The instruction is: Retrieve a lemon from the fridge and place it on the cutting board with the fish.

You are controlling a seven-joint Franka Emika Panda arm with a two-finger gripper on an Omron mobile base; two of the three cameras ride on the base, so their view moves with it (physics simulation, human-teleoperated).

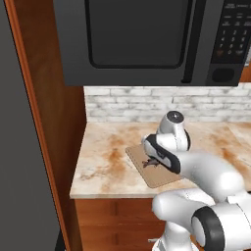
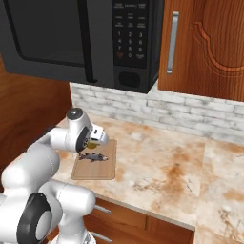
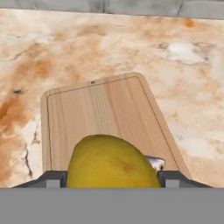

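Item: lemon (image 3: 113, 162) in transit, carried above the cutting board (image 3: 105, 116)

Your gripper (image 2: 95, 137) is clamped on the lemon, which bulges between its two tips in the hand view; directly beneath and ahead of it lies the board on the marbled counter (image 2: 162, 167), and the fish (image 2: 92, 157) rests on the board just below the gripper. Risks, as you judge them: a release from this height lets the round fruit roll off the board's edge, since nothing stops it; descending straight down may press the lemon or a fingertip onto the fish and shove it aside
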